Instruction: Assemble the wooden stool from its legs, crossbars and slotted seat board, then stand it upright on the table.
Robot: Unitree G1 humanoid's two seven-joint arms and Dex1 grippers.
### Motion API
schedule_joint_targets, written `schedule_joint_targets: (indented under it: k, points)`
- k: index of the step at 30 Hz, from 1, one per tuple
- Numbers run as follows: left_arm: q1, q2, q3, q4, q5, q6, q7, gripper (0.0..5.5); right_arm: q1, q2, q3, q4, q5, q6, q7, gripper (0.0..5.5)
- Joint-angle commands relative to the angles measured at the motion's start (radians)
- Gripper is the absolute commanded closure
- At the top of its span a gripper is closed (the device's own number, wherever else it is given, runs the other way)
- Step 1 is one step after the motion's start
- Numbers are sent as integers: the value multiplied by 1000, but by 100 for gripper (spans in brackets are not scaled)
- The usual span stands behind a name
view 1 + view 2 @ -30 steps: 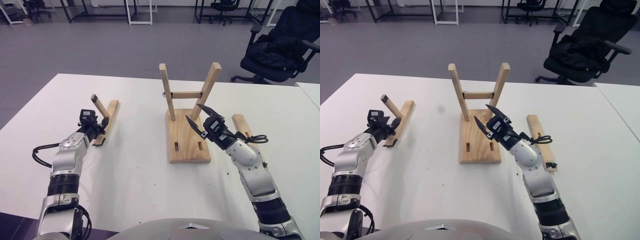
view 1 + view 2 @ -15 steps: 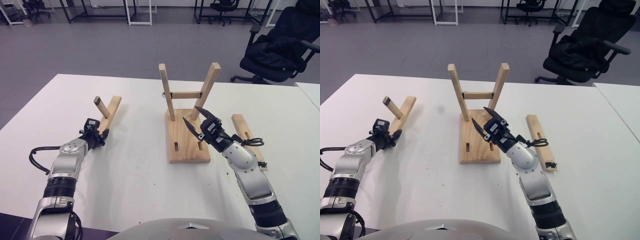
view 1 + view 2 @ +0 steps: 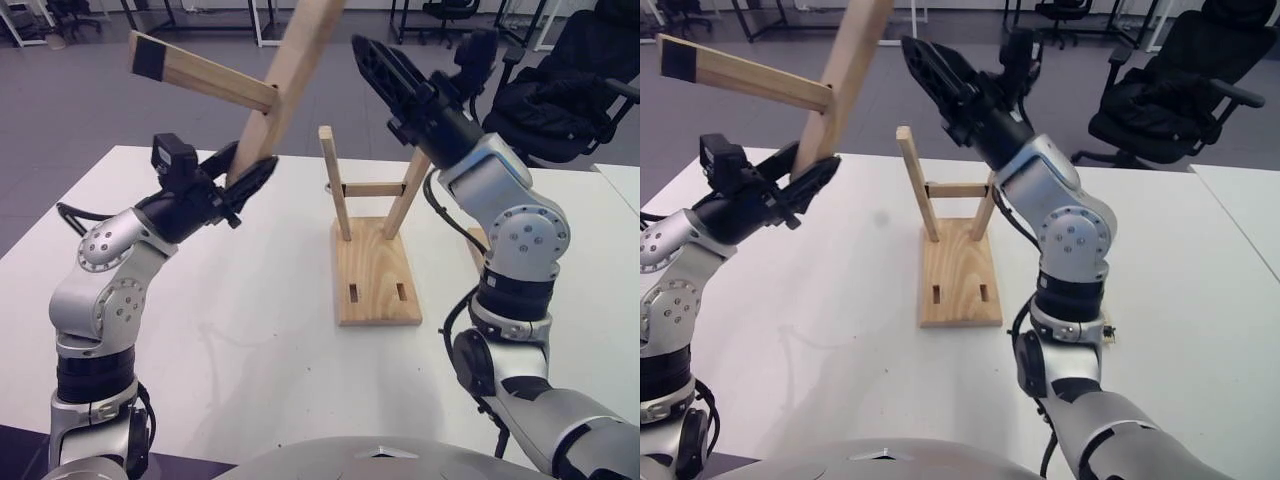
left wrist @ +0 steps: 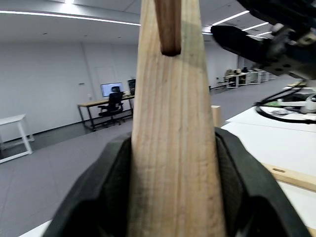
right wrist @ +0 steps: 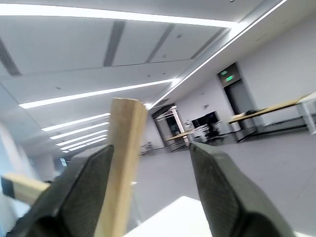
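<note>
My left gripper (image 3: 245, 172) is shut on the lower end of a wooden leg (image 3: 292, 70), held high and tilted over the table's left side. A crossbar (image 3: 200, 72) with a dark tip sticks out of that leg to the left. In the left wrist view the fingers (image 4: 113, 187) clamp the leg (image 4: 173, 123) from both sides. My right gripper (image 3: 385, 62) is raised and open beside the leg's upper part; its wrist view shows the leg (image 5: 123, 163) between its spread fingers. The slotted seat board (image 3: 375, 272) lies flat mid-table with two legs and a crossbar (image 3: 375, 189) standing in it.
Two slots (image 3: 352, 292) near the board's front edge hold nothing. A loose wooden piece (image 3: 477, 238) lies mostly hidden behind my right arm. The white table (image 3: 250, 330) has bare room at front and left. A black office chair (image 3: 560, 90) stands beyond the far right corner.
My left gripper took the leg with its crossbar off the table and swung it high. My right gripper rose from beside the seat board up to the raised leg.
</note>
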Motion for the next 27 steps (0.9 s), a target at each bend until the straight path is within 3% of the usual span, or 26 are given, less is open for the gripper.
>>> schedule_joint_targets:
  k: [1, 4, 14, 18, 22, 24, 27]
  points:
    - [-13, 34, -77, -15, 77, -2, -20, 349, -44, 39, -30, 35, 128, 65, -132, 266]
    - [2, 50, -115, -17, 138, -29, -36, 349, -28, 42, -40, 19, 203, 82, -206, 266]
    - [10, 34, -148, -22, 185, -56, -49, 349, 117, 27, -51, -41, 332, 70, -419, 440]
    - [22, 16, -167, -39, 170, -39, -47, 349, 206, 29, -50, -109, 357, 22, -461, 440]
    - [86, 6, -224, -87, 158, 6, -49, 251, 404, -11, -157, -238, 342, -77, -548, 447]
    - [154, 15, -219, -94, 170, 1, -43, 212, 585, -90, -241, -343, 392, -76, -582, 447]
    - [223, 22, -203, -92, 189, -17, -38, 164, 768, -204, -276, -433, 402, -51, -571, 447]
